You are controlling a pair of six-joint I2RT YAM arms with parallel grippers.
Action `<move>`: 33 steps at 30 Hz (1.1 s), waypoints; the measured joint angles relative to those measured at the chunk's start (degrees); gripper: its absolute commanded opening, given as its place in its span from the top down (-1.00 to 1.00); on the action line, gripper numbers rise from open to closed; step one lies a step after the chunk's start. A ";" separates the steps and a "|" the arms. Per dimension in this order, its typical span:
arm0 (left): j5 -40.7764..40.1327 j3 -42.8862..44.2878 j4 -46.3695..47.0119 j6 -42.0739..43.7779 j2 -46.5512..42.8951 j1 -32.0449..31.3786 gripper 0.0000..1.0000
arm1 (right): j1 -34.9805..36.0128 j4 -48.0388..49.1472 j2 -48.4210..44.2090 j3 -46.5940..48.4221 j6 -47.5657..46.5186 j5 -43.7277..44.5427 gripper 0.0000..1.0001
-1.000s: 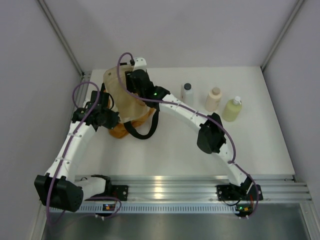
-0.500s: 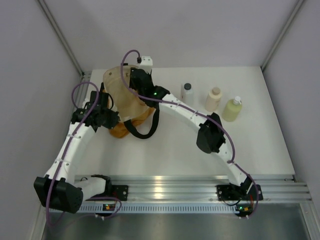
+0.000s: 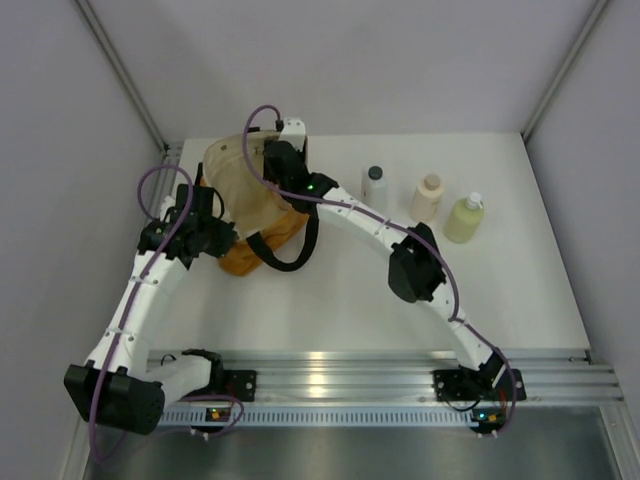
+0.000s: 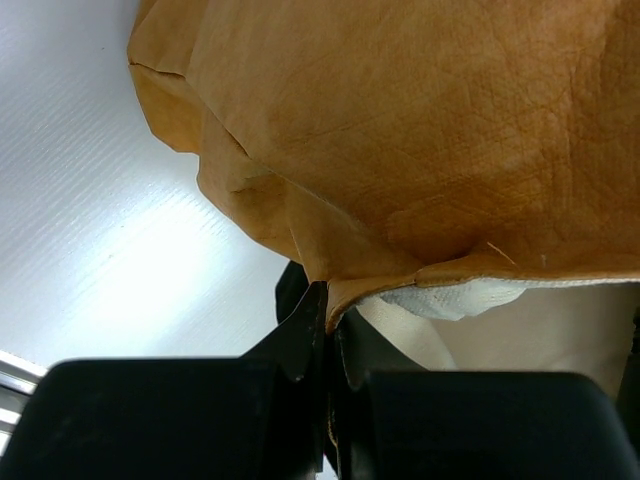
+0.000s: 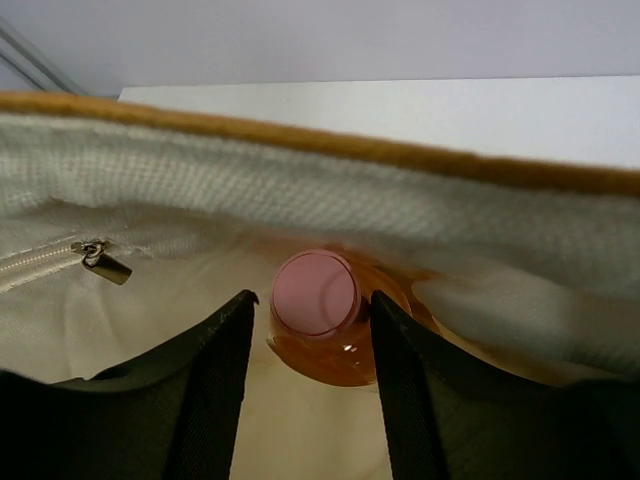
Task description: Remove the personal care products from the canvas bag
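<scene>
Right arm's wrist has crept rightward over the canvas bag (image 3: pixel 240 185), which lies slumped at the table's (image 3: pixel 330 300) rear left.

Left wrist: the left gripper (image 4: pixel 325 340) is pinched flat on the bag's creased mustard rim.

Right wrist: the right gripper (image 5: pixel 311 305) stands narrowly parted astride the orange-pink bottle (image 5: pixel 322 355). The bottle lies inside the woven cream lining, round cap toward the camera and long axis running deeper in. Whether the fingers actually grip it is unclear.

White table (image 3: pixel 350 290), plain pale grey walls (image 3: pixel 400 60)
</scene>
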 measured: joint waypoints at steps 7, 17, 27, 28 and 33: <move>0.02 0.00 0.00 0.02 0.00 -0.04 1.00 | 0.00 0.79 0.59 0.13 -2.64 -0.63 -0.04; 0.02 0.00 0.11 0.63 -0.02 -0.04 1.00 | -0.17 5.51 2.82 0.79 -6.67 0.44 0.24; 0.02 0.00 0.48 2.05 -0.26 -0.04 1.00 | -0.61 8.04 3.08 -0.04 -10.38 1.53 1.00; 0.02 0.00 0.48 2.19 -0.28 -0.04 1.00 | -0.61 9.38 2.95 -0.76 -10.82 1.49 1.00; 0.02 0.00 0.83 2.58 -0.26 -0.04 1.00 | -0.61 14.82 -0.31 -7.69 -13.16 -1.51 1.00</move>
